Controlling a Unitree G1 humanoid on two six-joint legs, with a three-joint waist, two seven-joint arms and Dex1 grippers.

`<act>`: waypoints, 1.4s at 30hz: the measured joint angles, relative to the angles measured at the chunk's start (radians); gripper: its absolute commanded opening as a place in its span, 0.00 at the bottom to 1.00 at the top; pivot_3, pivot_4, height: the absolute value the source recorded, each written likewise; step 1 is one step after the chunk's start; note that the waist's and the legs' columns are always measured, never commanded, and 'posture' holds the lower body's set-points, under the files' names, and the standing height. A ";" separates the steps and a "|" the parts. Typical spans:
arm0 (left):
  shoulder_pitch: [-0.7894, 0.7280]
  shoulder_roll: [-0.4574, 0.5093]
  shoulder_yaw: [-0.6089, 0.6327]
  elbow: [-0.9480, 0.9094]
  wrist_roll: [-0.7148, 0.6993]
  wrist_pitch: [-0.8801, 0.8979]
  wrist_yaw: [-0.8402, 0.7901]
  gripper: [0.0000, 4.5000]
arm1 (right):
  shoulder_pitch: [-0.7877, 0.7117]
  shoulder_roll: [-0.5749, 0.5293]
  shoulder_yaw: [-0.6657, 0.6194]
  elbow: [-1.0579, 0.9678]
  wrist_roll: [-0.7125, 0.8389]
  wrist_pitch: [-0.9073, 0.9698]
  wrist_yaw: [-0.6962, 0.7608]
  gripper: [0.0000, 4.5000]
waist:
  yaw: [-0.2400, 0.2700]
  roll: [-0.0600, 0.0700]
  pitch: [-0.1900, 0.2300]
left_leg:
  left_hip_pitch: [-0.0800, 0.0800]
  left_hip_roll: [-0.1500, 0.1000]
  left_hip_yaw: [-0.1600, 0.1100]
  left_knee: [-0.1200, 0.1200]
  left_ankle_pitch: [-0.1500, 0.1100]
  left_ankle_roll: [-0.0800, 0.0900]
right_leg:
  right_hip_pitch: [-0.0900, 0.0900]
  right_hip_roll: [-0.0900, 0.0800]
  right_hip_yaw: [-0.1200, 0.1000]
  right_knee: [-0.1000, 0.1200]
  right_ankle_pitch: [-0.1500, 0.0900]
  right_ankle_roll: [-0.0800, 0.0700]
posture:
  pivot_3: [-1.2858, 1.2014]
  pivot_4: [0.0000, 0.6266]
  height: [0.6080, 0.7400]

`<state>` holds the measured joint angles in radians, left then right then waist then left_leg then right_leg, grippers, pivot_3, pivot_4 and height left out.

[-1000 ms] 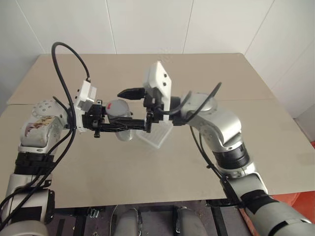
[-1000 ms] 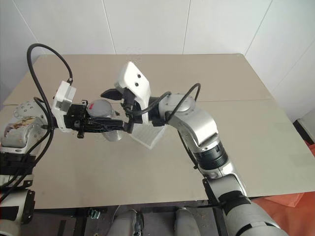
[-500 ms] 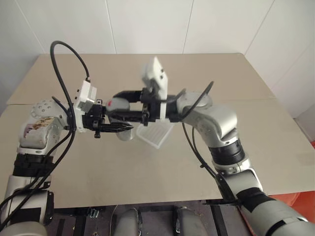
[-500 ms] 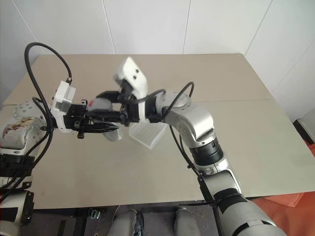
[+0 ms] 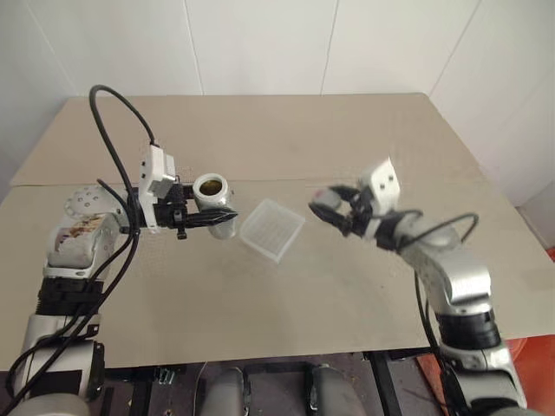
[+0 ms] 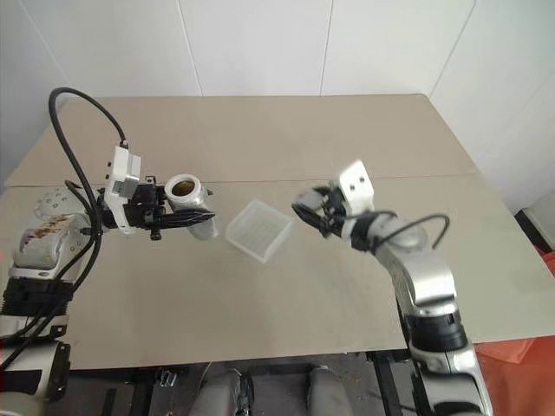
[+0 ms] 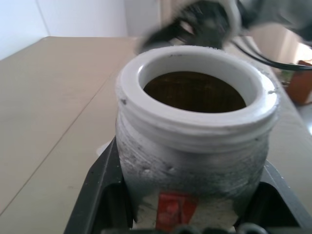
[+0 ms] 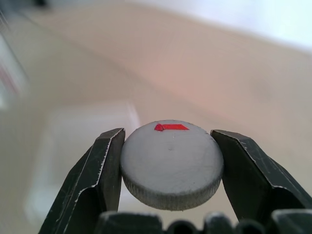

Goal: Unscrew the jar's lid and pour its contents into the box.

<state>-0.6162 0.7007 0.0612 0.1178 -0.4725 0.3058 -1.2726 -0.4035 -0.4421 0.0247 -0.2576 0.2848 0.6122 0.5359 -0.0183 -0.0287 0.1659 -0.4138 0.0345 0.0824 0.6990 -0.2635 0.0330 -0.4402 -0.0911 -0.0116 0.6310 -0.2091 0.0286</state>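
The jar (image 5: 213,201) is held upright above the table, left of the box, with my left gripper (image 5: 218,217) shut around its silvery body. Its mouth is uncovered, and the left wrist view shows its white rim (image 7: 197,114), the brown contents (image 7: 195,92) inside and a red mark (image 7: 170,207) on its side. The box (image 5: 272,229), a translucent ribbed tray, lies on the table between my arms. To the box's right my right gripper (image 5: 328,206) is shut on the round grey lid (image 8: 171,163), which bears a red mark; its black fingers (image 8: 102,170) press both edges.
The beige table (image 5: 286,139) stretches wide behind and around the box, with a seam (image 5: 434,178) across its middle. A black cable (image 5: 117,130) loops above my left arm. White walls stand behind the table.
My right gripper closed on the lid at the jar's top, took it off and swung right and down, away from the jar. The jar now stands uncovered in my left gripper.
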 measured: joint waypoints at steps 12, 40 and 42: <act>-0.003 -0.070 -0.042 0.016 0.280 -0.218 0.334 0.43 | 0.100 -0.041 0.058 0.015 -0.078 0.031 -0.012 0.99 | 0.014 0.000 0.000 | 0.003 -0.001 0.000 0.001 0.000 0.001 | 0.002 -0.001 0.001 -0.002 0.000 0.000 | 0.52 0.24 1.00; -0.516 -0.087 -0.831 0.563 1.945 -0.851 1.743 0.43 | -0.175 -0.193 -0.029 -0.249 0.349 0.312 0.227 0.99 | 0.031 0.000 0.000 | -0.003 -0.001 0.003 0.002 -0.002 0.003 | 0.000 -0.002 -0.002 -0.003 0.003 0.003 | 0.52 0.24 1.00; -0.519 -0.085 -0.822 0.572 1.907 -0.853 1.736 0.43 | -0.168 -0.194 -0.034 -0.259 0.359 0.313 0.217 0.99 | 0.031 0.000 0.000 | -0.003 -0.001 0.003 0.002 -0.002 0.003 | 0.000 -0.002 -0.002 -0.002 0.003 0.003 | 0.52 0.24 1.00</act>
<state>-1.1353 0.6154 -0.7607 0.6901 1.4342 -0.5468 0.4633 -0.5713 -0.6358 -0.0096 -0.5167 0.6436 0.9248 0.7530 0.0127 -0.0291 0.1660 -0.4165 0.0338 0.0850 0.7012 -0.2653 0.0361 -0.4400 -0.0930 -0.0133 0.6289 -0.2062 0.0313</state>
